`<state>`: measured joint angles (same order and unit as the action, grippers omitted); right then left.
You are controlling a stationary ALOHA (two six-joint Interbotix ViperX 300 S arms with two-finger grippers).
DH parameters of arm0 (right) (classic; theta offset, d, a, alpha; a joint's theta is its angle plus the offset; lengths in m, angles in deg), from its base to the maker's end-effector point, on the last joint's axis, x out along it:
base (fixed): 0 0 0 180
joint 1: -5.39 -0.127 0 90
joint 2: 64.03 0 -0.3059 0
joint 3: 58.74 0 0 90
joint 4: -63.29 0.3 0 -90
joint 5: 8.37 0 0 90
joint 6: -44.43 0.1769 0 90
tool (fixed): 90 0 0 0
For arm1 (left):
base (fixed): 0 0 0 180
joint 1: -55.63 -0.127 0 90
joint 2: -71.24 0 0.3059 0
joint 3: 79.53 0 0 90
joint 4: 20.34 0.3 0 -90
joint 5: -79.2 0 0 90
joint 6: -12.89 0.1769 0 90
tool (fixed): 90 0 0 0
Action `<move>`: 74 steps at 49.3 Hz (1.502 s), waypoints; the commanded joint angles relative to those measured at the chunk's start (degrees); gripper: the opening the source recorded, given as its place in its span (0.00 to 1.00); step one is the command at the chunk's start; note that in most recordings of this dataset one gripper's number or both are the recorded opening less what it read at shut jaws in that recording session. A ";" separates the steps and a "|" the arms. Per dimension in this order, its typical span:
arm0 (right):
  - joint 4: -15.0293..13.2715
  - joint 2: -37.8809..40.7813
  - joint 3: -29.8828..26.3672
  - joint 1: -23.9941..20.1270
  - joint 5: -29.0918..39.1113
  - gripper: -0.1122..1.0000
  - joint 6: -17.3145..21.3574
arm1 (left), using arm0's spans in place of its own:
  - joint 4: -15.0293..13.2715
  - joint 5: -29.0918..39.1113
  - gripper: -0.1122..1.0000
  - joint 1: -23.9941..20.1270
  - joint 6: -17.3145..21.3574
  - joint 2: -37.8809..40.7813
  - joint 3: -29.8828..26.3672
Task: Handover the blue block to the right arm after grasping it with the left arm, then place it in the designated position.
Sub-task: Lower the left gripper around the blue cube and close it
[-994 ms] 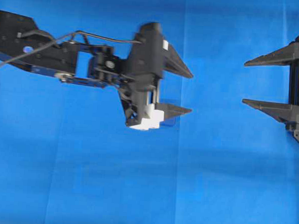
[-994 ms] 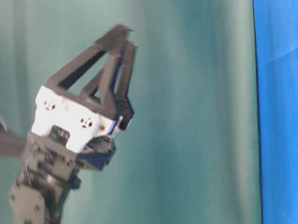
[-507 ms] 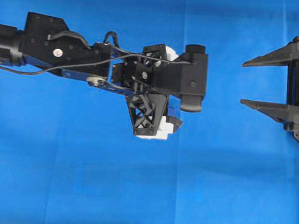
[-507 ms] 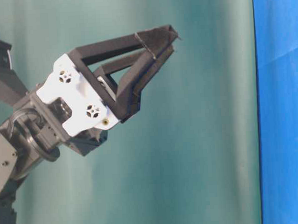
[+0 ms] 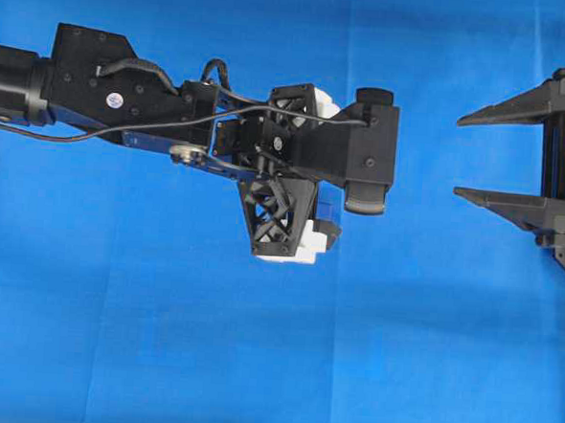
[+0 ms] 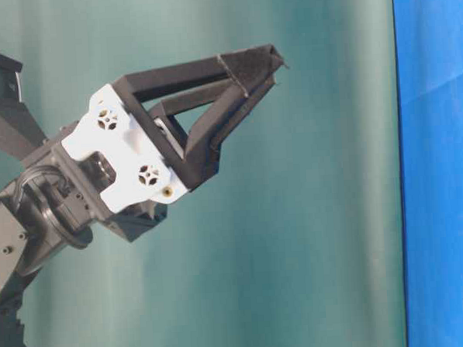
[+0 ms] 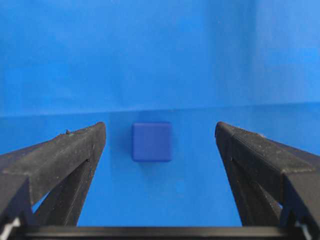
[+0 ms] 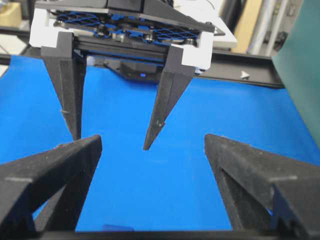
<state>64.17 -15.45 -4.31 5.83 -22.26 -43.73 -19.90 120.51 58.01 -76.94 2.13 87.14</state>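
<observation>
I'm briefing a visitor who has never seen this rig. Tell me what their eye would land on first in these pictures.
First, the left arm stretching across the bright blue cloth in the overhead view, its end effector open and pointing down. Next, in the left wrist view, the blue block lying on the cloth between its fingers, untouched. At the overhead view's right edge, the right arm's end effector is open, facing it.

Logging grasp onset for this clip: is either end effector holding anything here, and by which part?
Nothing is held. The left end effector is open above the blue block, which lies untouched on the cloth. The right end effector is open and empty.
</observation>
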 commanded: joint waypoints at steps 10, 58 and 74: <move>0.26 0.35 -1.58 0.09 -0.18 0.98 0.09 | 0.18 -0.18 0.94 -0.26 -0.09 -1.58 -0.62; 0.26 0.97 -1.49 0.09 -0.26 0.98 0.09 | 0.18 -15.64 0.94 -0.26 -0.70 0.26 10.37; 0.26 1.58 -1.41 0.09 -0.44 0.98 0.09 | 0.18 -23.64 0.94 -0.35 -1.23 5.19 15.21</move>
<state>64.17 -14.13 -4.40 5.83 -22.26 -43.73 -19.81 98.09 57.83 -78.08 7.14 102.96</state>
